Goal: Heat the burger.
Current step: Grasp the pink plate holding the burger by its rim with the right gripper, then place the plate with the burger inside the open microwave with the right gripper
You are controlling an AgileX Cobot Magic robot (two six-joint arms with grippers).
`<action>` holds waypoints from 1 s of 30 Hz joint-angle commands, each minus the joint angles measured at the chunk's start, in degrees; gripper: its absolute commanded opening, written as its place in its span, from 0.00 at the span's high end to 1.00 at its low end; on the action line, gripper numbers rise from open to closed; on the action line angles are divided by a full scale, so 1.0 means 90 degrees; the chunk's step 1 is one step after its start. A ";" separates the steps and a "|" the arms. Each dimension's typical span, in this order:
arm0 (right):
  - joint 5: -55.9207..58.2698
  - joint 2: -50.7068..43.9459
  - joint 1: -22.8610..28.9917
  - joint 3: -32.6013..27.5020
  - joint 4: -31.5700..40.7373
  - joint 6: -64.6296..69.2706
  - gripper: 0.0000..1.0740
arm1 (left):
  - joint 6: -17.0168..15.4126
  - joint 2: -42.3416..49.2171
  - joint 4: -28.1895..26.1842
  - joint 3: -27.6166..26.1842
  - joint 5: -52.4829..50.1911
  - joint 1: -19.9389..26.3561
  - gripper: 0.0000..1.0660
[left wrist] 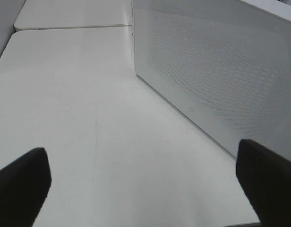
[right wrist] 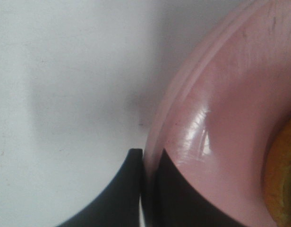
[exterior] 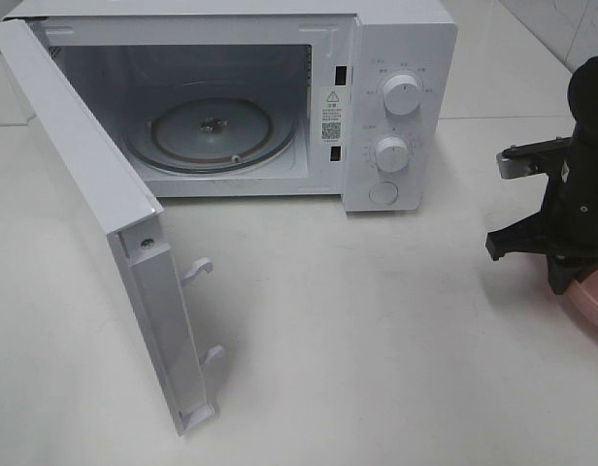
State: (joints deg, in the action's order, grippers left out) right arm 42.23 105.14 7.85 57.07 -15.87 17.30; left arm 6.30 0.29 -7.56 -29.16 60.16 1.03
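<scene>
Microwave (exterior: 396, 58) stands at the back of the white table (exterior: 377, 340). Its door (exterior: 85, 194) is swung wide to the left side, with the latch hooks facing out. The glass turntable (exterior: 212, 131) inside is bare.

Right gripper (right wrist: 146, 153): jaws are pressed together on the rim of the pink plate (right wrist: 221, 109), one dark finger above the lip and one below, with only the thin edge between them. The plate sits on the table at the right edge of the overhead view, well apart from the microwave and mostly under the black arm.

Burger (right wrist: 283, 175): only a golden-brown sliver of bun shows, at the margin of the right wrist view. It lies on the plate, inward from the pinched rim and not touching the fingers. The overhead view does not show it.

Left gripper (left wrist: 141, 161): jaws are spread wide and hold nothing. It is over bare table beside the perforated face of the door.
</scene>
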 commanded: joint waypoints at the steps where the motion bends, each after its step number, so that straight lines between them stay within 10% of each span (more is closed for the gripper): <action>1: 0.0229 -0.0153 0.0197 -0.0064 -0.0325 0.0344 0.98 | -0.0019 0.0140 -0.0051 0.0019 -0.0057 0.0006 0.06; 30: 0.0968 -0.1343 0.1840 -0.1159 -0.2012 0.1509 0.98 | -0.0019 0.0140 -0.0051 0.0019 -0.0057 0.0006 0.06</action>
State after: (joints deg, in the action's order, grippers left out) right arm 48.30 93.79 24.24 46.70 -31.00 30.31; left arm 6.30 0.29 -7.56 -29.16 60.16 1.03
